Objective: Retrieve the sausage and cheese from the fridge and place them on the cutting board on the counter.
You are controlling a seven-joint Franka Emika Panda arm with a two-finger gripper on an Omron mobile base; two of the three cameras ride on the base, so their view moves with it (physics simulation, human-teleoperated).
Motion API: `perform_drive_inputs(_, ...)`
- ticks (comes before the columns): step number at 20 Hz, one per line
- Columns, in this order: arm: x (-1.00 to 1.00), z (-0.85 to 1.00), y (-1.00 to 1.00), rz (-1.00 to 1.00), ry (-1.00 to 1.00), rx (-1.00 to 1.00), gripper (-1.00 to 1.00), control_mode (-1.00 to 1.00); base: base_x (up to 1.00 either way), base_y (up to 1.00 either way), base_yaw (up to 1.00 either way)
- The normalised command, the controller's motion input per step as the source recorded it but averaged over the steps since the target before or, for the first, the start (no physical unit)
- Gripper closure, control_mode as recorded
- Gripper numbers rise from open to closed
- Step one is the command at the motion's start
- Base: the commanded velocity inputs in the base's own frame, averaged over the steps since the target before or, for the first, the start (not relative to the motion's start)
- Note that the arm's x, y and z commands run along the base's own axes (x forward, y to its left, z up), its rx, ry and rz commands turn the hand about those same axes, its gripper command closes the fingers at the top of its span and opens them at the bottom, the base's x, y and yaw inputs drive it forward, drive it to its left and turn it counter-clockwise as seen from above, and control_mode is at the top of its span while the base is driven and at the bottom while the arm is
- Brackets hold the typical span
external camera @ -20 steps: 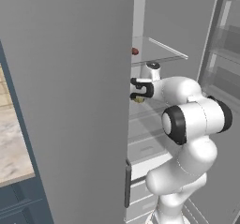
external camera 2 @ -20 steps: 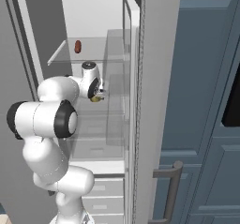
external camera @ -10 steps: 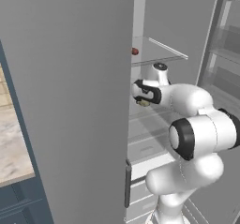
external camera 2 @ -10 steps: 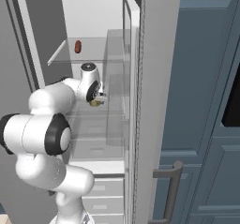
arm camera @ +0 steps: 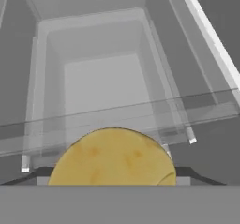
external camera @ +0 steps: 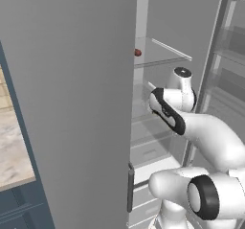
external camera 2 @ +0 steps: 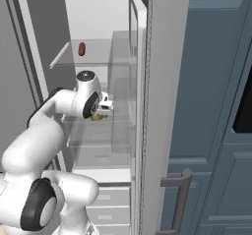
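Inside the open fridge (external camera 2: pixel 162 81), the pincer (external camera 2: pixel 101 115) is closed on the cheese (arm camera: pixel 112 157); the sausage (external camera 2: pixel 81 48) lies on the upper shelf near its back edge.

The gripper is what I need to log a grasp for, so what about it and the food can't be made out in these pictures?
- Fingers of the gripper: in the hand view the cheese partly covers them; in the right base view, too small to tell.
- Sausage: in the left base view the fridge door edge cuts it off.
- Cutting board: outside all views.
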Motion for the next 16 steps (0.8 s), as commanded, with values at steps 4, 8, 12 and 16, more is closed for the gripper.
perform_drive_inputs(4, -1.00, 0.88, 0.00, 0.00, -0.04, -0.07, 1.00, -1.00, 0.00, 0.00, 0.00)
perform_drive_inputs(8, -1.00, 0.74, -0.03, 0.00, -0.10, -0.01, 1.00, -1.00, 0.00, 0.00, 0.00)
perform_drive_inputs(12, -0.80, 0.70, 0.00, 0.00, -0.08, -0.02, 1.00, -1.00, 0.00, 0.00, 0.00)
perform_drive_inputs(16, -0.57, 0.59, 0.00, 0.00, -0.01, -0.04, 1.00, -1.00, 0.00, 0.00, 0.00)
